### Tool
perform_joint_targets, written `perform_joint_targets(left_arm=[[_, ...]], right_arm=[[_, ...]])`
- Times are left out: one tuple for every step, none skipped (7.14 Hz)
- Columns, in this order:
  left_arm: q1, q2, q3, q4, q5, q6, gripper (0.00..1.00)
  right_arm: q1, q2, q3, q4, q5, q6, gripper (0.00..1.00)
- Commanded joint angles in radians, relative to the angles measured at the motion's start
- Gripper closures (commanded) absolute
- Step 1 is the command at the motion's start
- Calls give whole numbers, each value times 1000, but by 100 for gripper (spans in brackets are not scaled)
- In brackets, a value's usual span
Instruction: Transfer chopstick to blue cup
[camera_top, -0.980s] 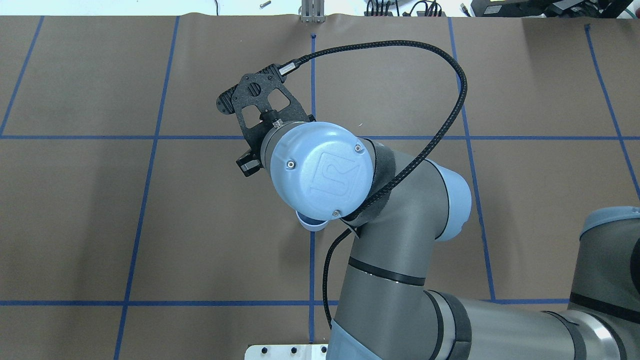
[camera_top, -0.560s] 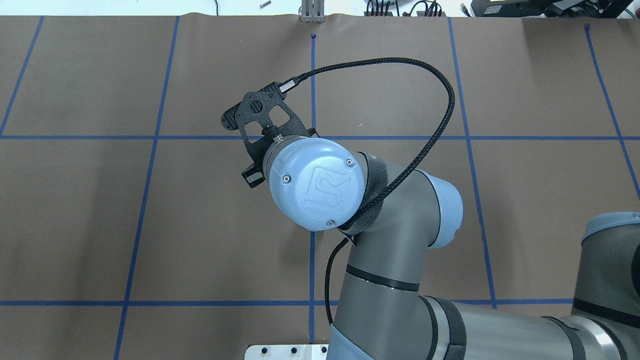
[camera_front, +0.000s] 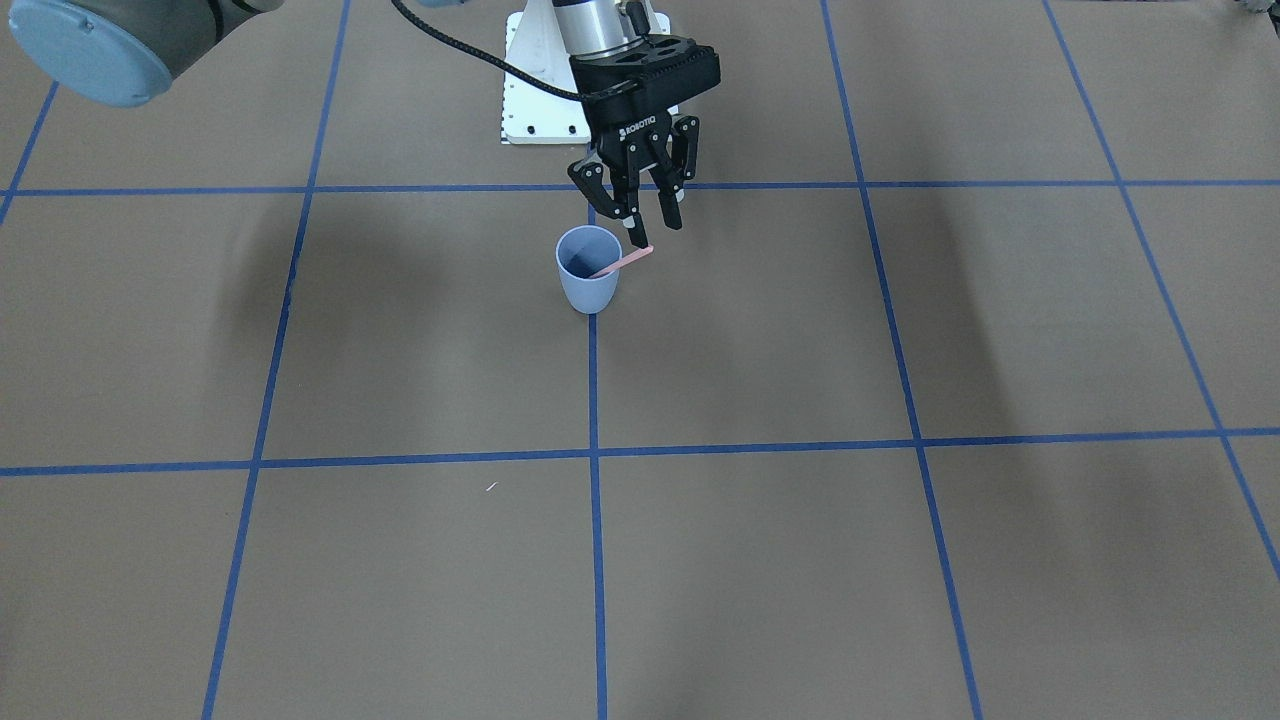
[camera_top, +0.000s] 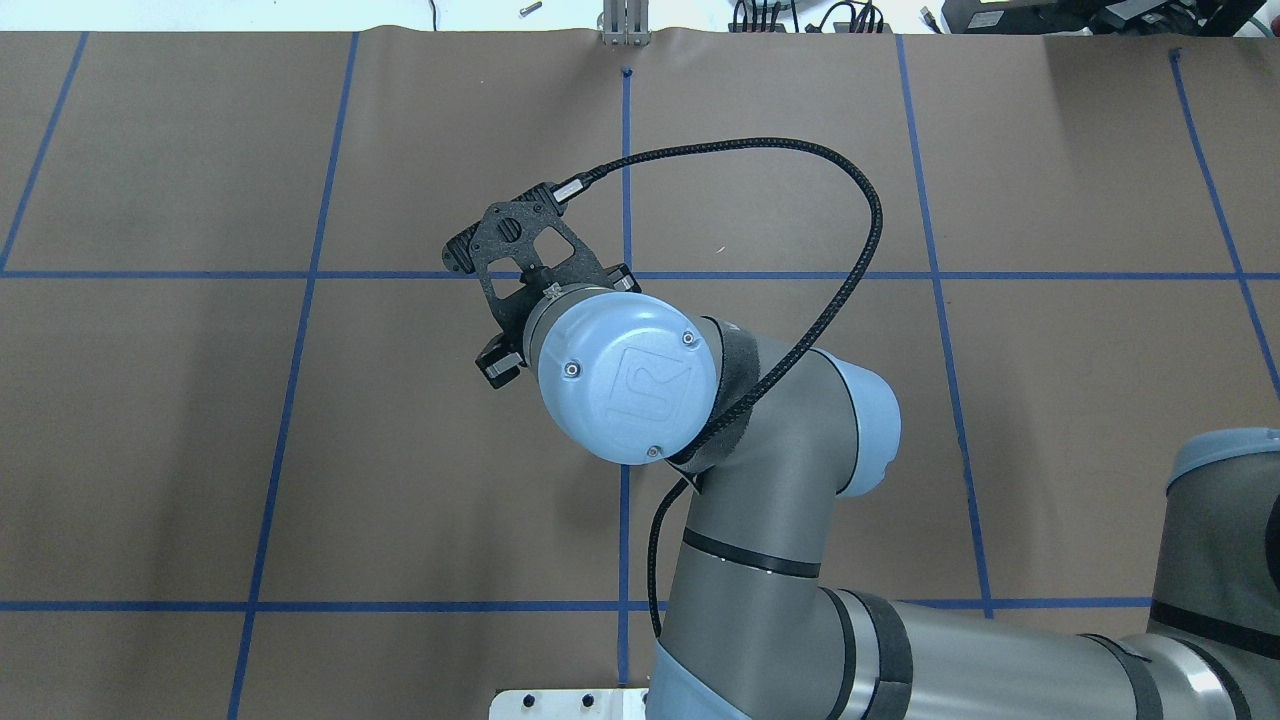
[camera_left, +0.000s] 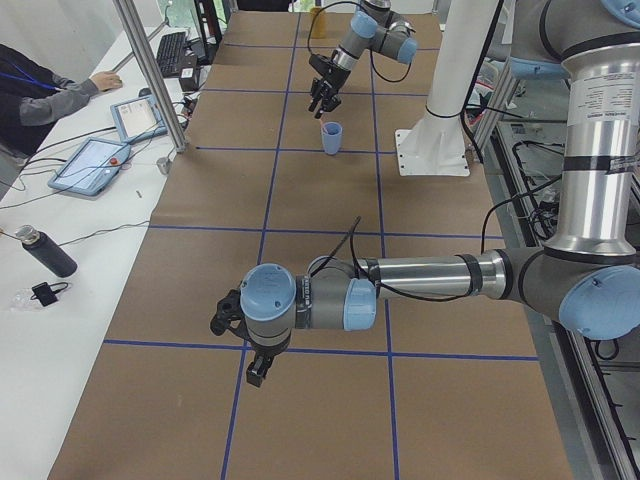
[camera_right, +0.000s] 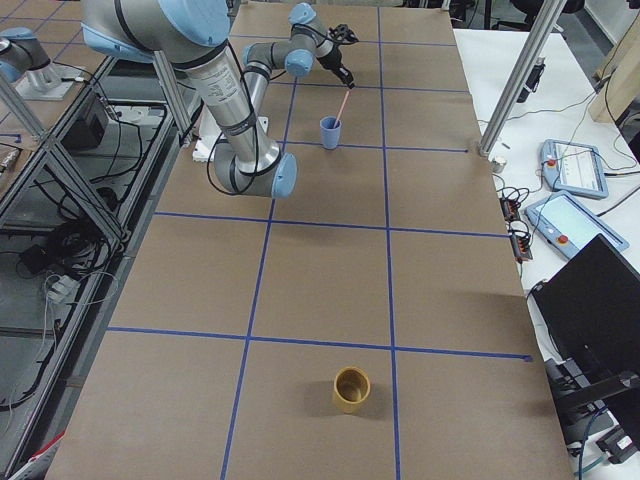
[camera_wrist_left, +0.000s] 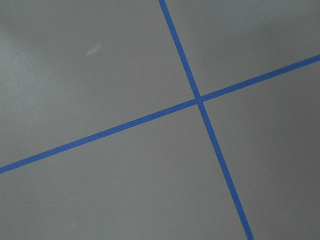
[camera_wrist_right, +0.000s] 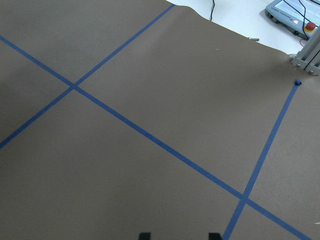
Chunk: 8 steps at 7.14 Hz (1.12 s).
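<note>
The chopstick (camera_front: 622, 262) leans in the upright blue cup (camera_front: 588, 292) on the brown surface (camera_front: 800, 340), its upper end poking out over the rim. The right gripper (camera_front: 655, 232) hangs just above that end, jaws spread, grasping nothing (one fingertip very near the stick). The left gripper (camera_left: 256, 370) hovers well apart, toward the surface's left end; its state I cannot tell.

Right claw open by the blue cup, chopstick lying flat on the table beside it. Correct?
No. The chopstick isn't flat on the table: its lower end sits inside the blue cup and it leans on the rim, per the front-facing view. The right claw is open by the cup, as stated.
</note>
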Motion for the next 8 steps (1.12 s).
perform_joint_targets(left_arm=[[0, 0, -1, 0, 0, 1, 1], [0, 0, -1, 0, 0, 1, 1], [0, 2, 1, 0, 2, 1, 1], [0, 2, 4, 3, 3, -2, 1], [0, 2, 2, 9, 6, -3, 1], [-2, 2, -4, 20, 8, -64, 1], [0, 11, -43, 23, 12, -207, 1], [11, 23, -98, 35, 12, -285, 1]], right_arm=[[38, 14, 40, -5, 37, 11, 9], [101, 16, 67, -30, 116, 152, 0], [253, 18, 66, -117, 378, 219, 0], [421, -5, 63, -274, 666, 204, 0], [524, -81, 62, -306, 709, 124, 0], [625, -193, 51, -305, 718, -87, 0], [739, -297, 16, -300, 742, -250, 0], [841, -382, -1, -300, 785, -347, 0]])
